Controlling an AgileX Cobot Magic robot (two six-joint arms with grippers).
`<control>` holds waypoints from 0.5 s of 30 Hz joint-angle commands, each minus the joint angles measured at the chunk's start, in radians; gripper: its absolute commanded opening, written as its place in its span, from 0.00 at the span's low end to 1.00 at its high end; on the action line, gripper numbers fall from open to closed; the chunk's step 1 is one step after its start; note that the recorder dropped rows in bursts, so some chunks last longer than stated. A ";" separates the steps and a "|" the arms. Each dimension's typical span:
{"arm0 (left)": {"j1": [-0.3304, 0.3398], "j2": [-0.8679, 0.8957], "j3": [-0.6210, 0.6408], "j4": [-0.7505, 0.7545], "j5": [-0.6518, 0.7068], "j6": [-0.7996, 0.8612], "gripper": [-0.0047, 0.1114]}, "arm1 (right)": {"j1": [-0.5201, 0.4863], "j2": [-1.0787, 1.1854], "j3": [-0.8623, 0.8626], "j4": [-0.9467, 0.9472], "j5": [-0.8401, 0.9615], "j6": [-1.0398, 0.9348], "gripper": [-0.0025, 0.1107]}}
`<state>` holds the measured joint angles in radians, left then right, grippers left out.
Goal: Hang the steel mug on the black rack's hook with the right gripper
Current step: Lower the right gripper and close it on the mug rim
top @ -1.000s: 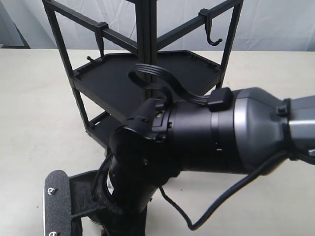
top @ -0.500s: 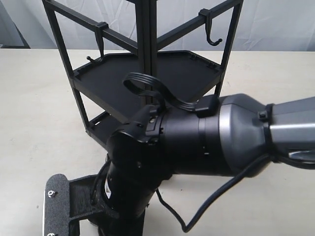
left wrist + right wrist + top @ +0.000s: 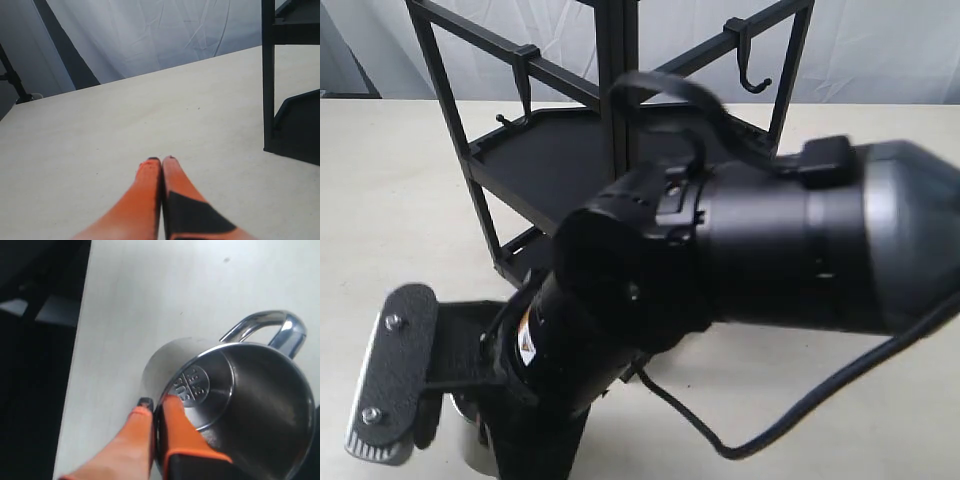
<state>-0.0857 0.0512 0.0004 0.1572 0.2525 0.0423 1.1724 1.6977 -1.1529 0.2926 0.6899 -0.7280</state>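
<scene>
The steel mug point(image 3: 235, 390) fills the right wrist view, tipped so its stamped base and looped handle point(image 3: 280, 327) show. My right gripper point(image 3: 156, 402) is shut on the mug's wall, one orange finger inside and one outside. In the exterior view the right gripper point(image 3: 505, 439) hangs low at the front left, and a sliver of the steel mug point(image 3: 470, 450) shines beside its speckled plate. The black rack point(image 3: 620, 150) stands behind the arm. Its hook point(image 3: 752, 72) hangs free from the top right bar. My left gripper point(image 3: 161, 160) is shut and holds nothing.
The bulky right arm point(image 3: 770, 250) blocks most of the exterior view and part of the rack's trays. A second hook point(image 3: 525, 80) hangs on the left top bar. A rack post point(image 3: 268, 75) stands near the left gripper. The pale table point(image 3: 400, 200) stretches to a white curtain.
The right arm has risen and moved left and toward the camera. Its finger plate moved up and left, and the mug now shows under it, off the table.
</scene>
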 commanded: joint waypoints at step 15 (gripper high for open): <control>-0.007 -0.007 0.000 -0.003 -0.020 -0.001 0.05 | 0.004 -0.271 -0.010 0.048 0.032 0.104 0.01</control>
<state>-0.0857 0.0512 0.0004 0.1572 0.2525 0.0423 1.1724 1.4668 -1.1566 0.3408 0.7046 -0.6251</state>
